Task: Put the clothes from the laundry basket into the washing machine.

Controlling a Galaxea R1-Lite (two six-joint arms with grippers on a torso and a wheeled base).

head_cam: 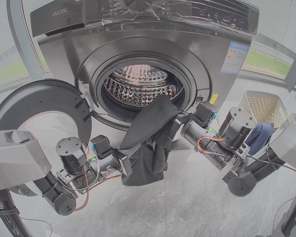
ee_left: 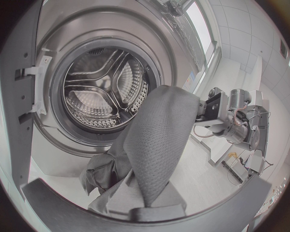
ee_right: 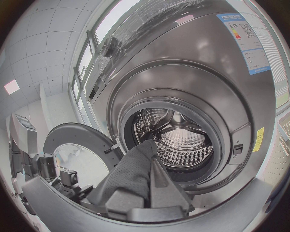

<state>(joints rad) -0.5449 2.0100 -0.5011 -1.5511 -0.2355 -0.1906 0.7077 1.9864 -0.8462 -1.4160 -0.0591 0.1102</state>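
Note:
A black mesh garment (head_cam: 151,135) hangs in front of the washing machine's open drum (head_cam: 138,85), its top edge at the lower rim of the opening. My left gripper (head_cam: 131,158) is shut on the garment's lower left part; cloth drapes over its fingers (ee_left: 157,211). My right gripper (head_cam: 169,123) is shut on the garment's upper right part, close to the opening, one finger (ee_right: 164,187) lying against the cloth (ee_right: 130,178). The drum (ee_left: 99,90) holds no clothes. The laundry basket (head_cam: 265,106) stands to the right with a blue garment (head_cam: 262,135) in it.
The round door (head_cam: 43,105) stands swung open on the left, close to my left arm. Grey tiled floor (head_cam: 185,200) spreads in front of the machine. The detergent drawer and control panel (head_cam: 215,14) run along the top.

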